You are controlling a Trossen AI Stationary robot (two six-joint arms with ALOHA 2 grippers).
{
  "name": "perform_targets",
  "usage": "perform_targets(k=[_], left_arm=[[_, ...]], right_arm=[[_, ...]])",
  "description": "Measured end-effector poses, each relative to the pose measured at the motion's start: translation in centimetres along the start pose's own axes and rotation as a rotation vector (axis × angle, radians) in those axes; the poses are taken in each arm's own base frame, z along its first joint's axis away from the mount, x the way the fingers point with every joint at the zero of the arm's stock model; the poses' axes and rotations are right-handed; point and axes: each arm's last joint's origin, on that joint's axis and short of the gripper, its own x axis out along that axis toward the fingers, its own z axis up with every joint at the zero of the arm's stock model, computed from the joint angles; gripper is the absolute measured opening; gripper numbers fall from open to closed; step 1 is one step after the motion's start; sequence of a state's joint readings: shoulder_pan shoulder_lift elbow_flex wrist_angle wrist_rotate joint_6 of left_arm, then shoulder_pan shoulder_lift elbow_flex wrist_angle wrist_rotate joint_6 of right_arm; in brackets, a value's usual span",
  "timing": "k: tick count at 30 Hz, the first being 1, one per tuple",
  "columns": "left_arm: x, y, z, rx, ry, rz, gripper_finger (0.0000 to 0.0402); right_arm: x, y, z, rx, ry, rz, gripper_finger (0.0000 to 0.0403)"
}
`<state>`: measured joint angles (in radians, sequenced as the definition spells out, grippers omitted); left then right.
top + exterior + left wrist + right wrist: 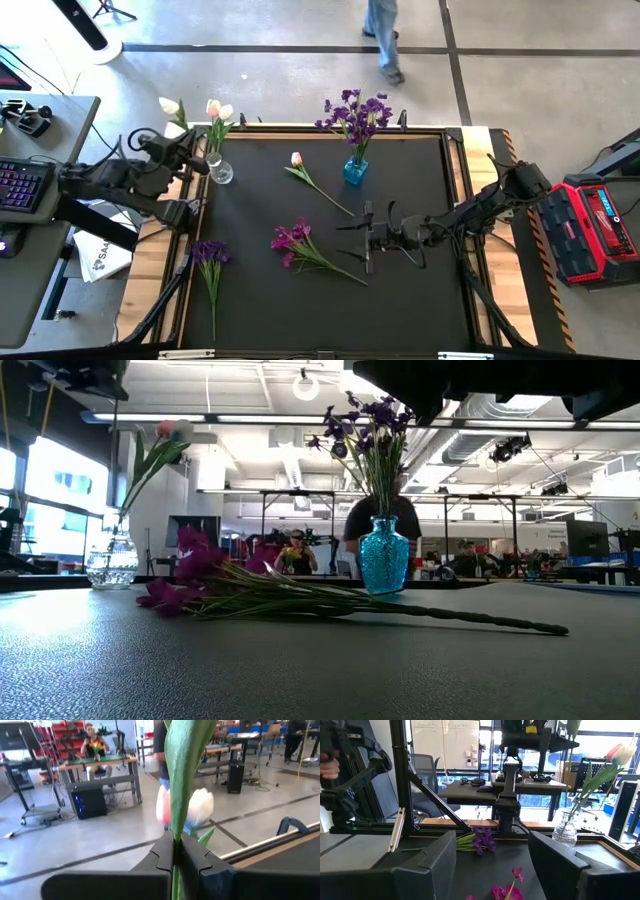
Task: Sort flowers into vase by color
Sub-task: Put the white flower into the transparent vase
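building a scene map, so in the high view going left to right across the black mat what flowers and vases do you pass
purple flower lying on the mat → clear vase with tulips → magenta flower → blue vase with purple flowers → right gripper

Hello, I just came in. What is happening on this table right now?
A two-armed robot is sorting artificial flowers into vases by colour. The left gripper is shut on a tulip stem near the clear vase, which already holds pale tulips. The blue vase holds purple flowers. The right gripper hangs open over the mat. A pink tulip, a magenta bunch and a purple bunch lie unsorted.
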<state>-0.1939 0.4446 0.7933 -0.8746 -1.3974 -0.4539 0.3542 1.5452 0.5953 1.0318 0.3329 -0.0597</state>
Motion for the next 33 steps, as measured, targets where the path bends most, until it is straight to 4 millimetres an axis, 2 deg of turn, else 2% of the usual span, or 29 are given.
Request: perform_targets(k=[10, 18, 22, 28, 33], left_arm=[[1.1, -0.8, -2.9, 0.033, 0.071, 0.070, 0.0000], [1.7, -0.4, -3.1, 0.010, 0.100, 0.136, 0.0009], [2.0, -0.3, -3.2, 0.018, 0.142, 0.120, 0.0037], [2.3, -0.1, -3.1, 0.061, 0.182, 0.123, 0.0108], [1.9, 0.5, -0.7, 0.058, 0.180, 0.040, 0.0159]], right_arm=[[0.0, 0.0, 0.2, 0.008, -0.024, -0.002, 0.0220], [0.0, 0.0, 0.3, 0.009, -0.025, -0.002, 0.0220], [0.0, 0.0, 0.3, 0.009, -0.025, -0.002, 0.0220], [0.0, 0.0, 0.3, 0.009, -0.025, -0.002, 0.0220], [0.0, 0.0, 0.2, 0.009, -0.025, -0.002, 0.0220]])
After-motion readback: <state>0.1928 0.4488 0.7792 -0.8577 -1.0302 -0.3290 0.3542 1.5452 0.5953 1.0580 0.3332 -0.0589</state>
